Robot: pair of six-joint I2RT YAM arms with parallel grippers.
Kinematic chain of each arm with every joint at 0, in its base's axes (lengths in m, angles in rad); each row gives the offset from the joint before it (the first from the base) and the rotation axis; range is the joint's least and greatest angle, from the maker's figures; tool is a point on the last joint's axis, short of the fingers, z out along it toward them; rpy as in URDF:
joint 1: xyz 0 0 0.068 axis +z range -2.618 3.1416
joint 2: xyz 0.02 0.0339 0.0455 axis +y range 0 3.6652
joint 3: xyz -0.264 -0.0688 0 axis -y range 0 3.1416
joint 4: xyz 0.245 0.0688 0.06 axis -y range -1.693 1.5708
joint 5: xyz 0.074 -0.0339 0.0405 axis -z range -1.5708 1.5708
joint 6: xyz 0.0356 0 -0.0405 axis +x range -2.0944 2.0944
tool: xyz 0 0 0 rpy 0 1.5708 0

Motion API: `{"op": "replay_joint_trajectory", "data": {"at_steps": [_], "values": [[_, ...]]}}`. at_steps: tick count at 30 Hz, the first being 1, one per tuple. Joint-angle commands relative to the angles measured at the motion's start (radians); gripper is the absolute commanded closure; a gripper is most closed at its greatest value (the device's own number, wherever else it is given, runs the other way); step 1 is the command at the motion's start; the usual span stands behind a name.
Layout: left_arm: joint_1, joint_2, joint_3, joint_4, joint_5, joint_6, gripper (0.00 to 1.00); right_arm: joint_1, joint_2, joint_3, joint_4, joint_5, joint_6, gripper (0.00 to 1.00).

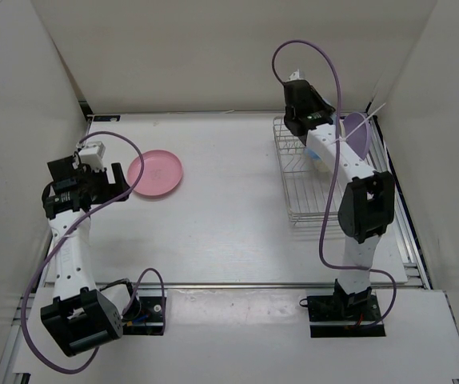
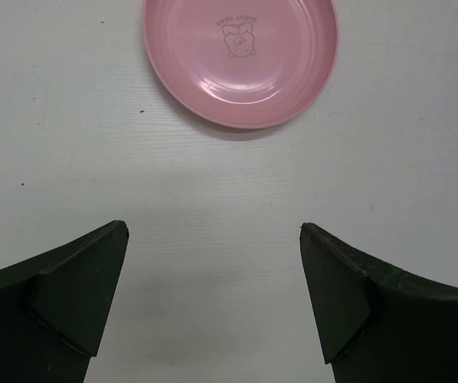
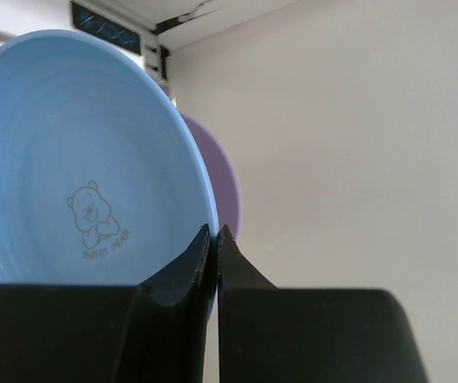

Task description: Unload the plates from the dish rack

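1. Black right jaws are pressed together on the rim of the blue plate (image 3: 77, 159), pinching its thin edge.
2. That plate stands on edge at the far end of the dish rack (image 1: 305, 204), its bear-printed face turned to the right wrist camera. Whether it rests between the prongs cannot be told.
3. Just behind it, the lavender plate (image 3: 223, 191) also stands upright, at the rack's far right corner.
4. Only the right wrist view shows the blue plate plainly. From above the arm covers it, and the lavender one peeks out beside the arm.
5. The rack's long axis runs near to far on the surface (image 1: 229, 208).
6. Left jaws are spread wide with nothing between them, over bare surface well left of the rack.
7. The pink plate (image 2: 241, 60) lies flat and face up outside the rack, between the rack and the left jaws. Its bear print shows clearly only in the left wrist view.
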Motion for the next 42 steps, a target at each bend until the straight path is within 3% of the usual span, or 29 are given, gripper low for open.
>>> {"op": "replay_joint_trajectory", "data": {"at_steps": [1, 13, 15, 17, 19, 26, 31, 42], "values": [[0.006, -0.021, 0.009, 0.022, 0.046, -0.003, 0.0, -0.023, -0.049, 0.055, 0.086, 0.07, -0.067, 0.99], [-0.069, 0.083, 0.112, 0.122, 0.284, 0.049, 0.0, 0.023, -0.254, 0.095, -0.059, -0.019, 0.074, 0.99], [-0.095, 0.113, 0.143, 0.122, 0.307, 0.04, 0.0, 0.048, -0.296, 0.095, -0.116, -0.071, 0.157, 0.99], [-0.145, 0.161, 0.192, 0.133, 0.328, 0.005, 0.0, 0.062, -0.325, 0.117, -0.26, -0.189, 0.257, 0.99], [-0.231, 0.227, 0.256, 0.145, 0.316, -0.028, 0.0, 0.062, -0.372, 0.117, -0.353, -0.443, 0.386, 0.99], [-0.533, 0.451, 0.475, 0.142, 0.26, -0.135, 0.0, 0.072, -0.491, -0.13, -0.345, -0.907, 0.453, 0.99], [-0.695, 0.551, 0.586, 0.17, 0.134, -0.196, 0.01, 0.072, -0.535, -0.242, -0.317, -0.916, 0.463, 0.99], [-0.779, 0.66, 0.667, 0.167, 0.112, -0.229, 0.13, 0.063, -0.566, -0.221, -0.305, -1.008, 0.506, 0.99]]}}
